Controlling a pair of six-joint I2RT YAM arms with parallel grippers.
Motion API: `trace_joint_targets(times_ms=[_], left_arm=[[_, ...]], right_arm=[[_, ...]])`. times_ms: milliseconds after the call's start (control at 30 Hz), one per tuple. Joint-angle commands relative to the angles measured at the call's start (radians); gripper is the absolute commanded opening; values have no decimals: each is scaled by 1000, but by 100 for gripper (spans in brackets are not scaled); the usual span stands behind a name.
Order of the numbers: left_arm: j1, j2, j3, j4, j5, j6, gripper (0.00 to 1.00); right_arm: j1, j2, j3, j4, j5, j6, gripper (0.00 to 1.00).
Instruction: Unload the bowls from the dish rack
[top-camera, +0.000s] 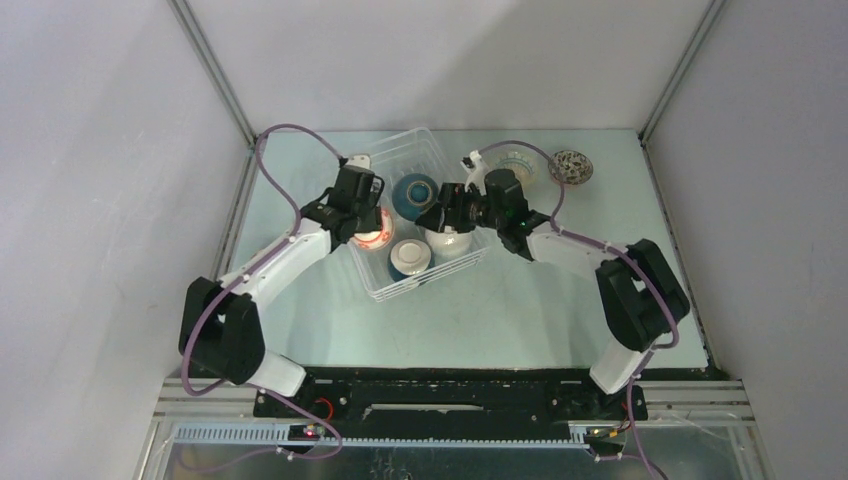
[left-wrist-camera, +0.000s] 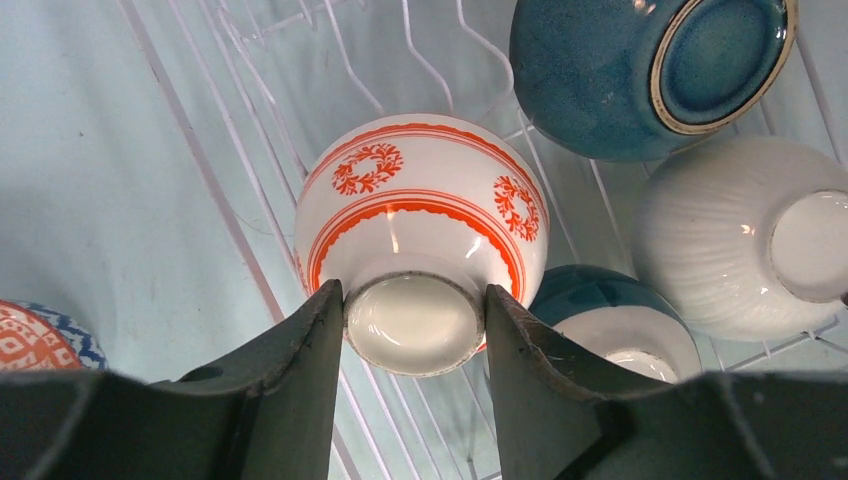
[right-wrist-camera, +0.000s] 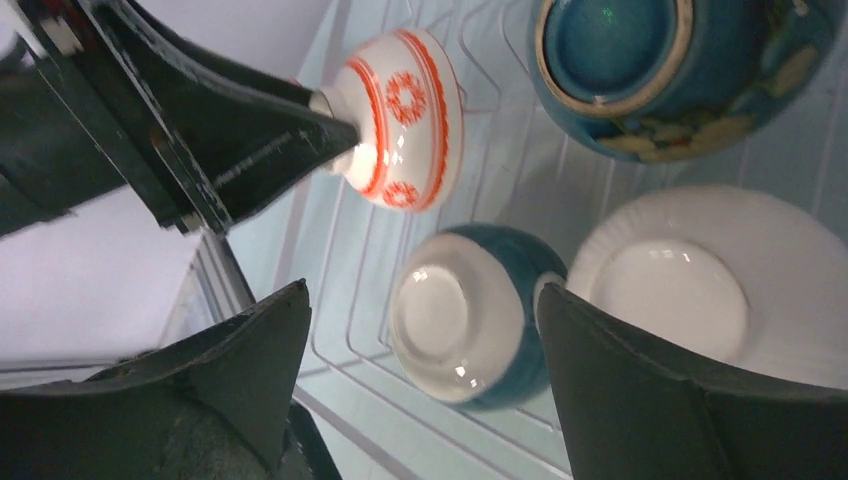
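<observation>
The white wire dish rack (top-camera: 432, 275) stands mid-table. My left gripper (top-camera: 368, 228) is shut on the foot ring of an upside-down red-patterned bowl (left-wrist-camera: 420, 190), one finger (left-wrist-camera: 310, 360) on each side of the ring, inside the rack's left part. My right gripper (top-camera: 447, 222) is open and empty; in the right wrist view it (right-wrist-camera: 422, 290) hovers over an upside-down teal bowl with a white base (right-wrist-camera: 470, 315). Beside that lie a plain white bowl (right-wrist-camera: 700, 290) and a dark teal bowl (right-wrist-camera: 650, 70), both in the rack.
Two bowls stand on the table behind the rack at the right: a pale patterned one (top-camera: 516, 160) and a speckled one (top-camera: 571, 166). A red-and-blue patterned bowl (left-wrist-camera: 40, 335) sits just outside the rack's left side. Grey walls enclose the table.
</observation>
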Motion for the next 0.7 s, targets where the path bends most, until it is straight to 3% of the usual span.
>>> trace_joint_targets(times_ms=[0, 367, 667], left_arm=[[28, -47, -36, 101, 69, -23, 35], [135, -99, -146, 254, 314, -84, 35], [206, -120, -207, 349, 477, -132, 35]], right_arm=[[17, 75, 77, 127, -63, 128, 90], [30, 264, 217, 204, -116, 234, 82], [30, 360, 348, 143, -162, 251, 74]])
